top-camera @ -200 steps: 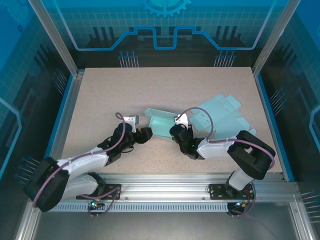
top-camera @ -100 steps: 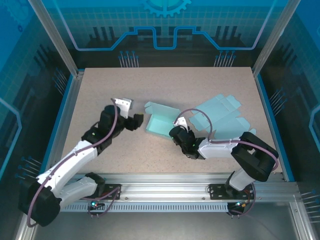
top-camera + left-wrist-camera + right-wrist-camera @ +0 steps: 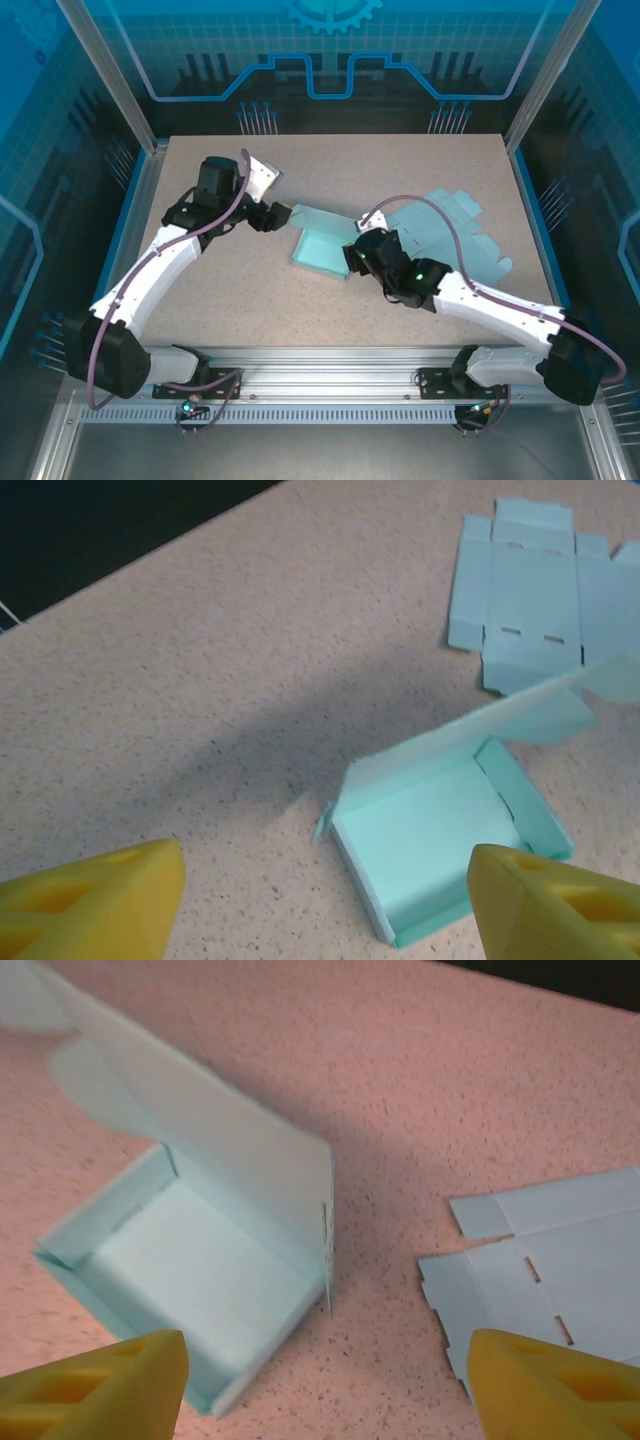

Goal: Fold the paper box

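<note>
A pale teal paper box (image 3: 322, 247) sits mid-table, its tray formed and its lid flap (image 3: 190, 1125) standing up, open. The left wrist view looks into the tray (image 3: 440, 840) from above. My left gripper (image 3: 282, 214) hovers just left of the box's far corner, open, its yellow fingers (image 3: 95, 890) spread wide with nothing between them. My right gripper (image 3: 352, 257) hangs at the box's right edge, also open, fingers (image 3: 95, 1380) wide apart over the tray (image 3: 185, 1280) and bare table.
Flat, unfolded teal box blanks (image 3: 445, 235) lie in an overlapping pile right of the box, seen too as box blanks (image 3: 530, 590) and box blanks (image 3: 560, 1260). Blue-trimmed metal rails (image 3: 140, 215) border the speckled table.
Both arms have lifted and pulled away from the box; the left gripper moved up and back, the right arm stretched out. The box now rests free on the table.
</note>
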